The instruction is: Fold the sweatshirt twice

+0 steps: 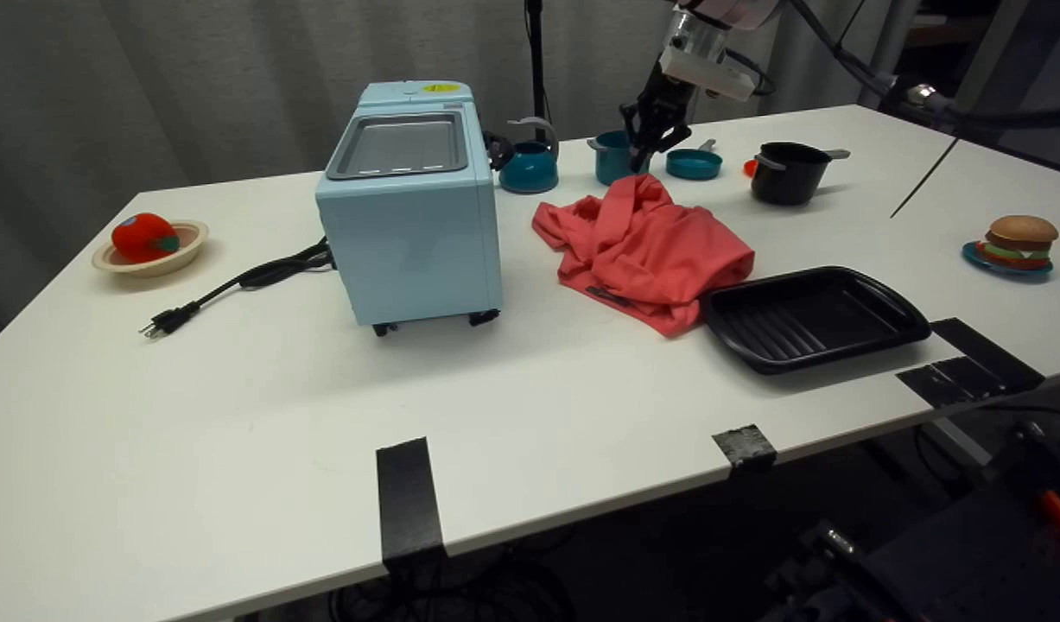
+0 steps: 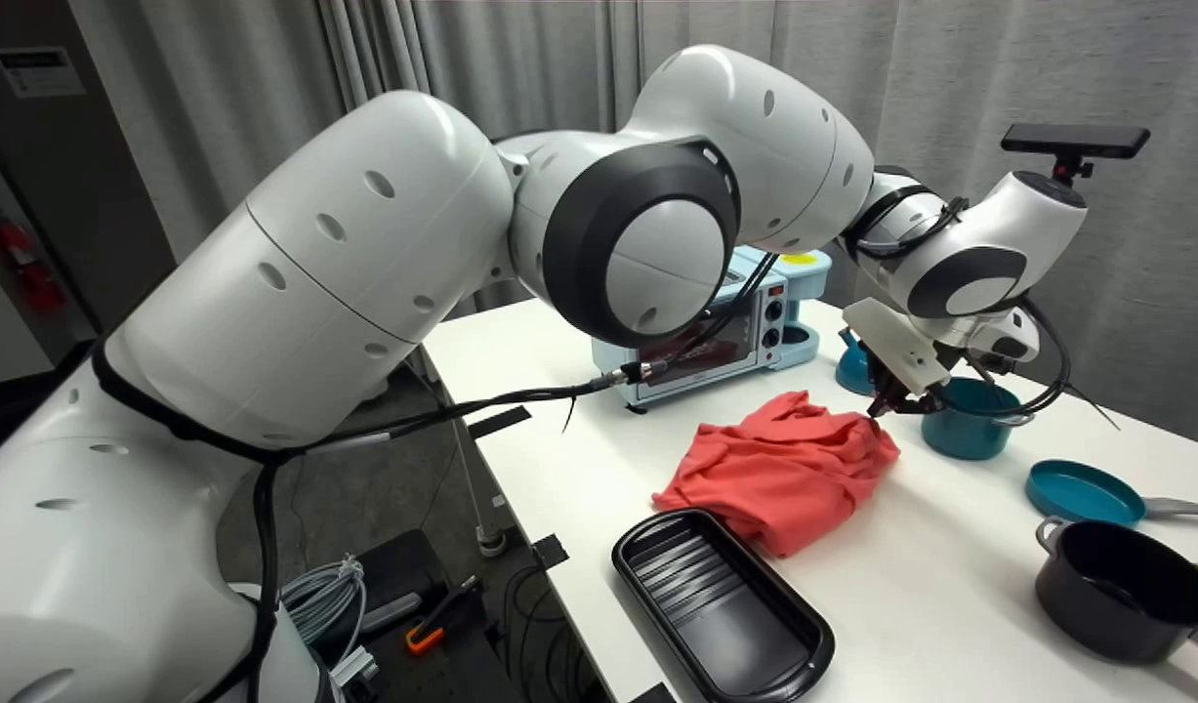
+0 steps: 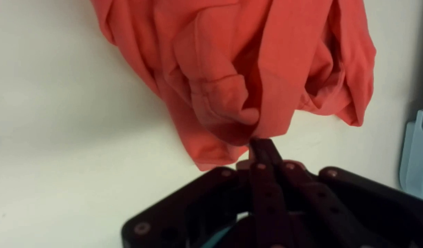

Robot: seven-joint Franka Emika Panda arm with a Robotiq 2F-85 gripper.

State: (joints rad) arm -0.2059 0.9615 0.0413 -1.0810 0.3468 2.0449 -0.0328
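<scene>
Coral-red and rumpled, the sweatshirt (image 1: 659, 255) lies on the counter (image 1: 262, 415). In the wrist view the gripper (image 3: 261, 141) pinches the sweatshirt's six o'clock edge, perhaps to start a first fold. No finished fold shows; both look left to do.

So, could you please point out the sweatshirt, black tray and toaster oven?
Sweatshirt (image 2: 784, 471): in an exterior view, on its wrinkled middle.
Black tray (image 1: 828, 318): in an exterior view, on its inside.
Toaster oven (image 1: 417, 246): in an exterior view, on its plain side.
</scene>
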